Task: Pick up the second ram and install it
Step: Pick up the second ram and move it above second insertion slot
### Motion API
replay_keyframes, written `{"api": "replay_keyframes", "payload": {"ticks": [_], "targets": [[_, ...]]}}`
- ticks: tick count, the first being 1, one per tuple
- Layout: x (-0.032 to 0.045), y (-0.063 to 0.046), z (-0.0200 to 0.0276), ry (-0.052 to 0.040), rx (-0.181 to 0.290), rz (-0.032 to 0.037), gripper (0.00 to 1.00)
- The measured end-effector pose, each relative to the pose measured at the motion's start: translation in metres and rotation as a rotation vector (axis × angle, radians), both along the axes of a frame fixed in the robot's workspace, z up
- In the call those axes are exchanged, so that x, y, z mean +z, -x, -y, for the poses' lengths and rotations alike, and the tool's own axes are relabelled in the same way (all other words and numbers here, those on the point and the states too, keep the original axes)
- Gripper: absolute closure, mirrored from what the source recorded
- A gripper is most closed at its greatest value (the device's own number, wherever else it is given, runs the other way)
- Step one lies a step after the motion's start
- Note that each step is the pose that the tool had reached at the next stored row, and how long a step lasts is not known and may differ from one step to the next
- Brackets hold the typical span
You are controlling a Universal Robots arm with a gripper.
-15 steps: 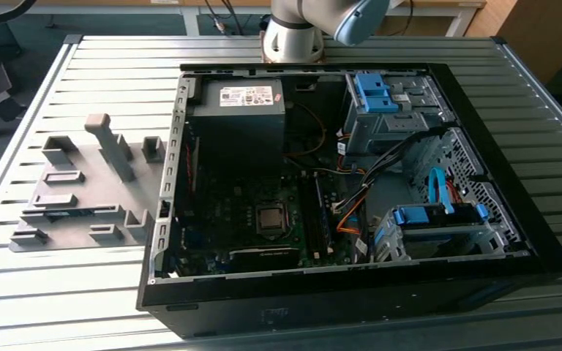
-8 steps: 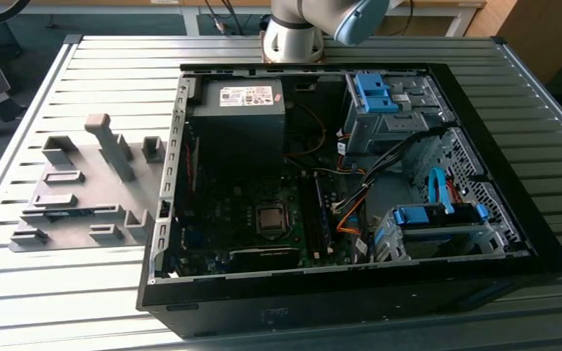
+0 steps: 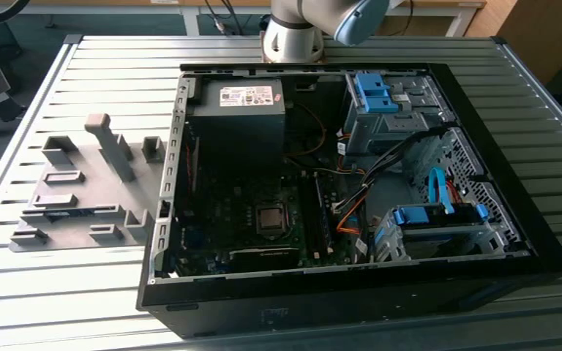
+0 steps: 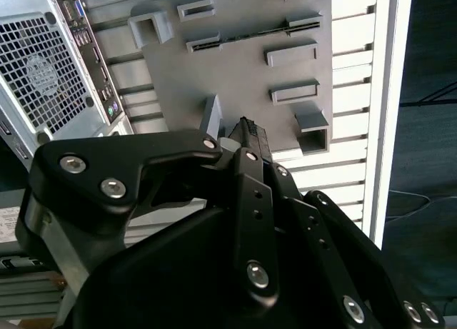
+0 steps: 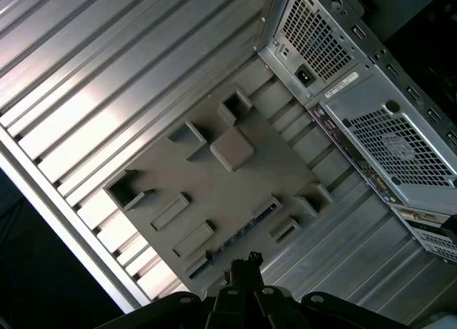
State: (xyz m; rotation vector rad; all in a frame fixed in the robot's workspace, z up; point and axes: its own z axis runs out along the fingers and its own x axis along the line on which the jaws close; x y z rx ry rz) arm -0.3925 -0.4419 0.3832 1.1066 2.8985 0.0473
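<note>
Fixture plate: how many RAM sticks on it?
1. The second ram sits on edge between holder blocks on the grey fixture plate, at the exterior view's left of the open case. Any sticks inside the case may be hidden.

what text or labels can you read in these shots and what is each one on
Pale label on the power supply: print too small to read.
Pale sticker on the rear of the computer case: too blurred to read.
Grey fixture plate: no text seen.
</note>
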Motion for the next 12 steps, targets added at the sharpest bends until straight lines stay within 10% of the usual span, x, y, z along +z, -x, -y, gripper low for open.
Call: {"api": "replay_keyframes", "payload": {"ticks": [12], "targets": [[-0.0005, 0.0, 0.0, 0.0001, -0.153, 0.0001, 0.89]]}}
